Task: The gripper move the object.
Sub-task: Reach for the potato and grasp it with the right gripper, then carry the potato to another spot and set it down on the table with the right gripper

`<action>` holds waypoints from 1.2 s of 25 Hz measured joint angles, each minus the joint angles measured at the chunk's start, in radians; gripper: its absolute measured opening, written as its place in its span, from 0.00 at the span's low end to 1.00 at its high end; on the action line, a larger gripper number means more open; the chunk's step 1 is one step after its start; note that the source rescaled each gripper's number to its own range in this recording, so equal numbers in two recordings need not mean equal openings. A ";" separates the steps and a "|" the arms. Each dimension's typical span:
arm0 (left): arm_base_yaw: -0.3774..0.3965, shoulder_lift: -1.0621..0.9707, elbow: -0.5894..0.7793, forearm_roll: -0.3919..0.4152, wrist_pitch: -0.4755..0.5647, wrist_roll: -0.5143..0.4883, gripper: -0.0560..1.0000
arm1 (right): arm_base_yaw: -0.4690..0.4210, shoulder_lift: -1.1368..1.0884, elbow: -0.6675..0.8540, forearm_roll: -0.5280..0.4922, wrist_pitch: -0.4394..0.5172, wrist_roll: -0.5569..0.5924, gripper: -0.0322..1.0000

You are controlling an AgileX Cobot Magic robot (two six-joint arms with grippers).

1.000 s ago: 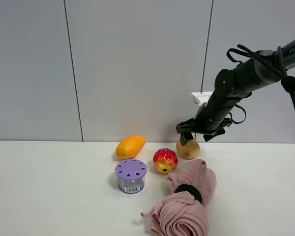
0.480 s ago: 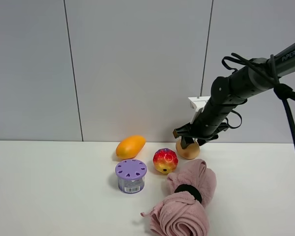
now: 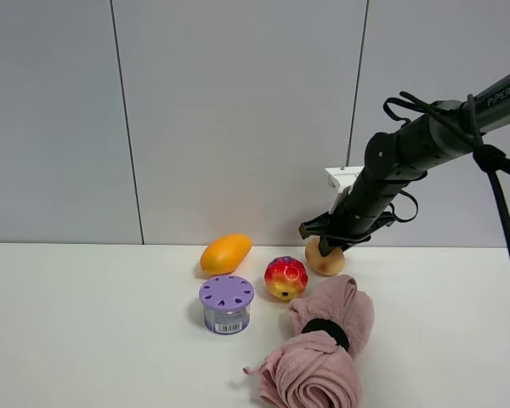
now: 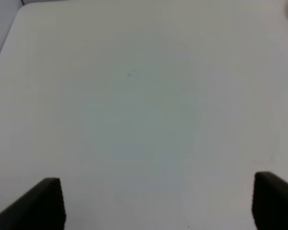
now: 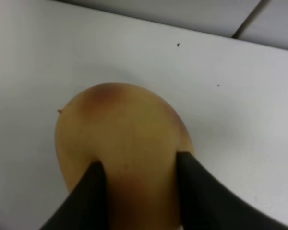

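The object [image 3: 325, 260], a tan potato-like lump with reddish-brown blotches, rests on the white table near the back wall. My right gripper [image 3: 327, 246] comes down on it from above at the end of the dark arm. In the right wrist view the object [image 5: 125, 129] fills the middle, and the right gripper [image 5: 141, 191] has both black fingers pressed against its two sides. My left gripper [image 4: 158, 203] is open, its fingers [image 4: 43, 203] wide apart over bare white table, and it does not show in the exterior view.
An orange mango [image 3: 226, 252], a red-and-yellow bumpy ball [image 3: 286, 278] and a purple-lidded can [image 3: 226, 303] stand left of the object. A rolled pink cloth [image 3: 323, 353] lies in front of it. The grey wall is just behind.
The right arm has shifted a little left and down, and the gripper's fingers have closed in on the object. The object has stayed in place.
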 joint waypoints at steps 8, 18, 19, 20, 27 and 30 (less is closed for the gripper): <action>0.000 0.000 0.000 0.000 0.000 0.000 1.00 | 0.000 0.000 0.000 0.007 0.003 0.000 0.04; 0.000 0.000 0.000 0.000 0.000 0.000 1.00 | 0.000 -0.095 0.000 0.015 0.098 -0.008 0.03; 0.000 0.000 0.000 0.000 0.000 0.000 1.00 | 0.000 -0.118 0.000 0.015 0.115 -0.011 0.03; 0.000 0.000 0.000 0.000 0.000 0.000 1.00 | 0.000 -0.137 0.000 0.015 0.129 -0.012 0.03; 0.000 0.000 0.000 0.000 0.000 0.000 1.00 | 0.000 -0.275 0.000 0.114 0.223 -0.109 0.03; 0.000 0.000 0.000 0.000 0.000 0.000 1.00 | 0.007 -0.323 0.000 0.225 0.276 -0.228 0.03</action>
